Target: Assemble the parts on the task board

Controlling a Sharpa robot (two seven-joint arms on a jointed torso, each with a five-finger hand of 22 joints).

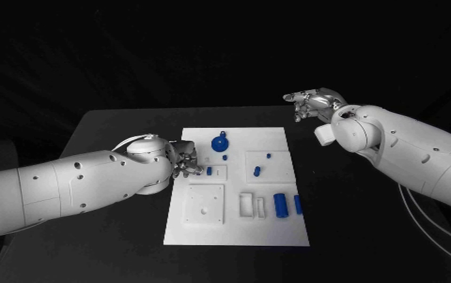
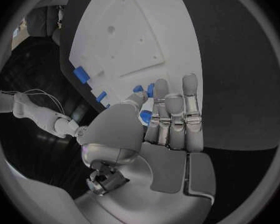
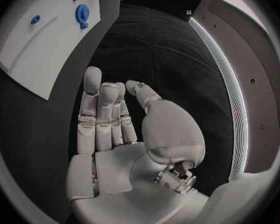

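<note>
lying loose on the white board (image 1: 235, 231) are most blue parts: two cylinders (image 1: 280, 205) near its front edge, a round knobbed piece (image 1: 220, 143) toward the back. assembly looks barely begun. left hand (image 1: 184, 165) at the board's left edge pinches a small blue part (image 2: 145, 116); right hand (image 1: 315, 105) hovers beyond the back right corner, fingers apart, holding nothing.
</note>
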